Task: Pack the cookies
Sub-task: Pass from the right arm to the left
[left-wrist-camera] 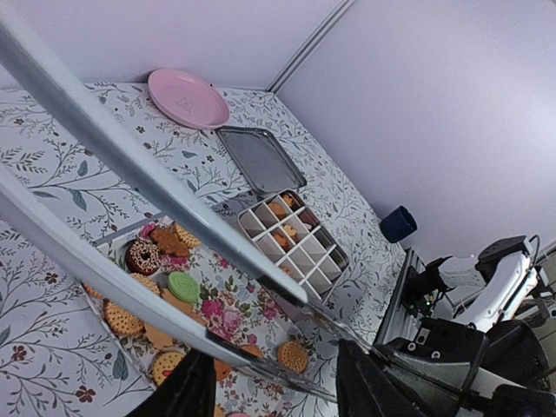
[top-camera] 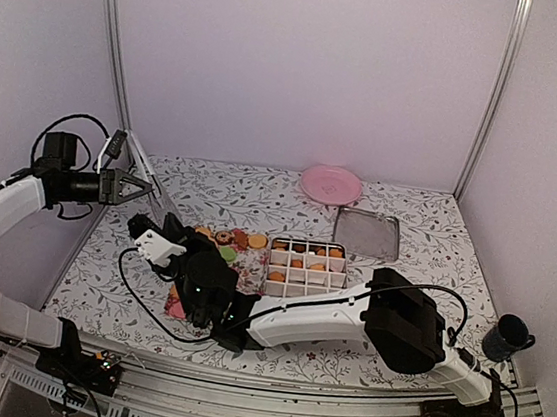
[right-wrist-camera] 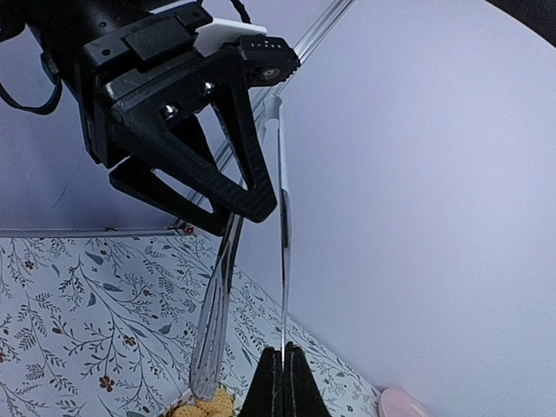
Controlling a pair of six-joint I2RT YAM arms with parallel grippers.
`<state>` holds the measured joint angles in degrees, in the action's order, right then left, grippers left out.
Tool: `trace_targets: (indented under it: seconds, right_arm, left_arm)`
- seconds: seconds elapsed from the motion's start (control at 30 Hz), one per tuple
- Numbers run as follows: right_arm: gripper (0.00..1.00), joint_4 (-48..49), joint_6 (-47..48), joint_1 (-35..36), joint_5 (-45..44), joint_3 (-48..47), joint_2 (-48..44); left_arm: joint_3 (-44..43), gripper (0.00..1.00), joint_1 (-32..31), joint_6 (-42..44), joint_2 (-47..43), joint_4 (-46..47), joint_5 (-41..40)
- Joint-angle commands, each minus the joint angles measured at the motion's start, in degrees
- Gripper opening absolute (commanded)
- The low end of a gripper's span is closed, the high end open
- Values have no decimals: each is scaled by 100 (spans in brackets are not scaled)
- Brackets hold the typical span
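Observation:
The cookies [top-camera: 225, 237] lie on a floral tray [top-camera: 252, 263]; some sit in a white divided box [top-camera: 308, 262]. In the left wrist view the cookies [left-wrist-camera: 183, 286] are golden, green and dark brown, next to the box [left-wrist-camera: 291, 239]. My left gripper [top-camera: 125, 188] is raised at the left and closing on the handle end of metal tongs [top-camera: 153, 204]. My right gripper [top-camera: 146, 226] reaches across and is shut on the tip of one tong arm. The right wrist view shows its fingers [right-wrist-camera: 276, 382] pinching that thin blade, with the left gripper [right-wrist-camera: 234, 217] above.
A pink plate [top-camera: 331, 184] stands at the back. A metal tray [top-camera: 366, 232] lies to the right of the box. A dark blue cup [top-camera: 505, 337] stands at the right edge. The right arm [top-camera: 326, 320] lies across the front of the table.

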<state>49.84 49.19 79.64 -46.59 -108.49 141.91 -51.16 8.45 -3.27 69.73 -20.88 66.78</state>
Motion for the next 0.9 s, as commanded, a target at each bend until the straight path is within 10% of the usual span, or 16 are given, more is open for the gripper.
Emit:
trace_targets:
  seconds: [0.0,0.87]
  right_arm:
    - [0,217,-102,61,53,38,-363]
    - [0,758,330,372,278,227,-376]
  left_arm:
    - [44,47,52,64,-109,172,-69]
    - [-31,0,50,-100,-21,948,-3143]
